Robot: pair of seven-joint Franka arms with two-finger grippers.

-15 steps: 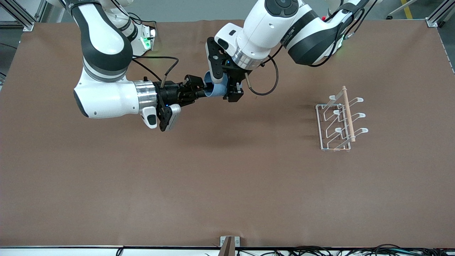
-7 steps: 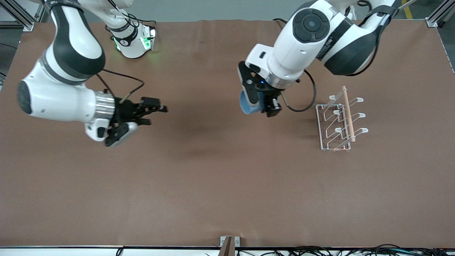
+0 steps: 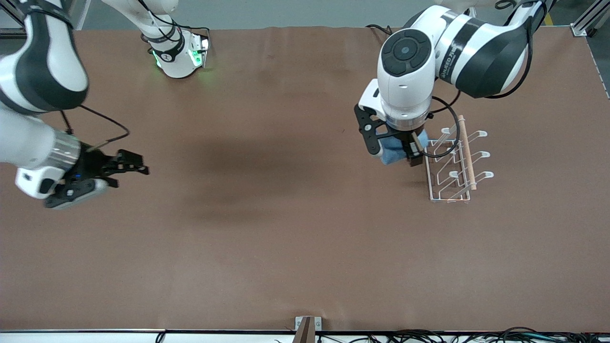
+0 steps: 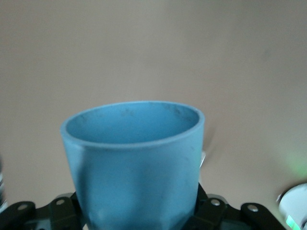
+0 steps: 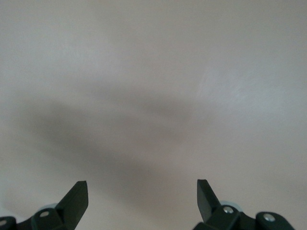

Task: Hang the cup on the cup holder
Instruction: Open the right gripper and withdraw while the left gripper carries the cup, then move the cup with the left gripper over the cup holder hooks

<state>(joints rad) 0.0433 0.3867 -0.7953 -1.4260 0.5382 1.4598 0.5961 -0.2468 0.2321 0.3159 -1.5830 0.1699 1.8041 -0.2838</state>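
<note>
Left gripper [image 3: 396,153] is clamped on the cup [image 3: 392,153], a light-blue tumbler, and holds it in the air just beside the cup holder [image 3: 452,164], at the rack's edge toward the right arm's end of the table. In the left wrist view the cup [image 4: 134,163] sits between the black fingers [image 4: 211,211], its open rim at the top and tipped toward the camera. The cup holder is a white wire rack with angled pegs and a wooden dowel [image 3: 466,152] along its top; it stands on the brown table [image 3: 286,238] toward the left arm's end. No peg carries the cup. Right gripper [image 3: 134,167] hangs over the table at the right arm's end, well apart from the rack, jaws spread wide and holding nothing, fingertips [image 5: 76,196] apart in its wrist view
</note>
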